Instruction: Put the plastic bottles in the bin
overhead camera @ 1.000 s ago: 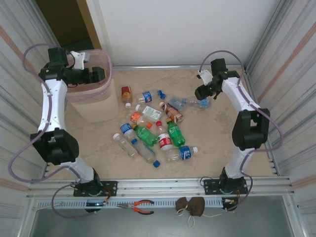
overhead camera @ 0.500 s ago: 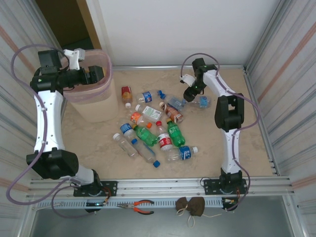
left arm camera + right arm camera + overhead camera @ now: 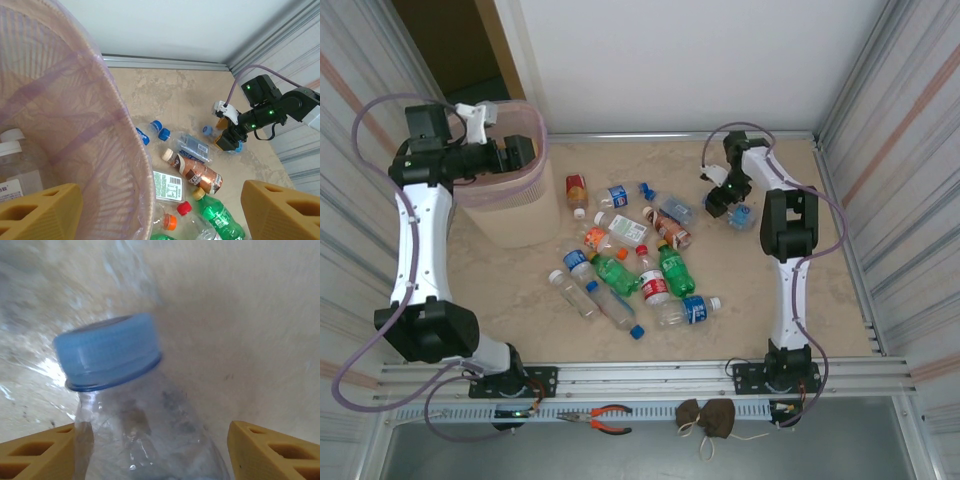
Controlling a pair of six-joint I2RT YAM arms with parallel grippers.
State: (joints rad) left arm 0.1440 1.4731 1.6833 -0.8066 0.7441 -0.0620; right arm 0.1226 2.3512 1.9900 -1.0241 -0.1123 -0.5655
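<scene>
Several plastic bottles (image 3: 630, 260) lie scattered on the beige floor, among them a brown one (image 3: 195, 172) and a green one (image 3: 220, 215). The pale-pink bin (image 3: 505, 205) stands at the back left, and white-capped bottles (image 3: 12, 150) lie inside it. My left gripper (image 3: 520, 152) hangs over the bin's rim (image 3: 120, 125), open, with nothing between its fingers (image 3: 280, 210). My right gripper (image 3: 720, 200) is down at the back right, its jaws either side of a clear bottle with a blue cap (image 3: 107, 352). The left finger (image 3: 37, 452) touches that bottle and the right finger (image 3: 275, 450) stands off it.
Corrugated metal walls close in both sides, and a white wall stands at the back. Orange-handled pliers (image 3: 605, 418) and a brown cloth bundle (image 3: 708, 418) lie on the front rail near the arm bases.
My right gripper swung left, then came back and dropped over the blue-capped bottle. My left gripper stayed open above the bin and its arm shifted a little.
</scene>
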